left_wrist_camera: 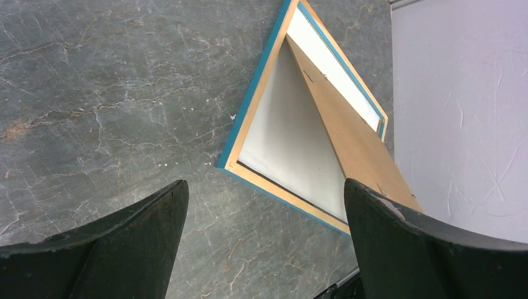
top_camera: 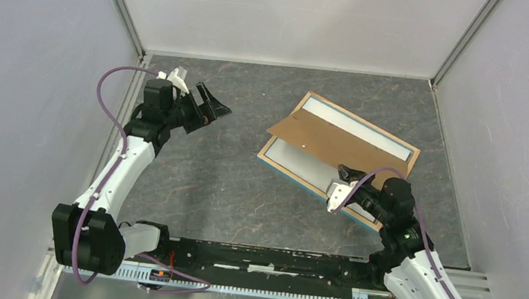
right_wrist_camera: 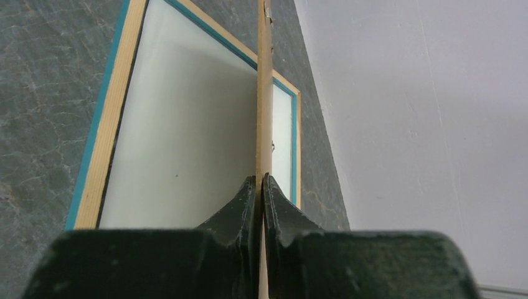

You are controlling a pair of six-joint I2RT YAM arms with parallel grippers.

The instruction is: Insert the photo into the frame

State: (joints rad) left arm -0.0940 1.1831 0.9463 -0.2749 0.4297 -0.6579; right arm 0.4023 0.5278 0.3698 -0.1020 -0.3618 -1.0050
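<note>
I count one frame (top_camera: 297, 167) at two o'clock and one backing board (top_camera: 323, 137). My right jaws pinch the board's edge; my left jaws gape empty. The tilted board hides the frame's middle.

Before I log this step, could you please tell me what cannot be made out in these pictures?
- Photo: no print shows in any view; the pale surface inside the frame may be its back or the pane.
- Frame's right side, top view: partly covered by the right arm.
- Backing board faces, right wrist view: seen only edge-on.
</note>
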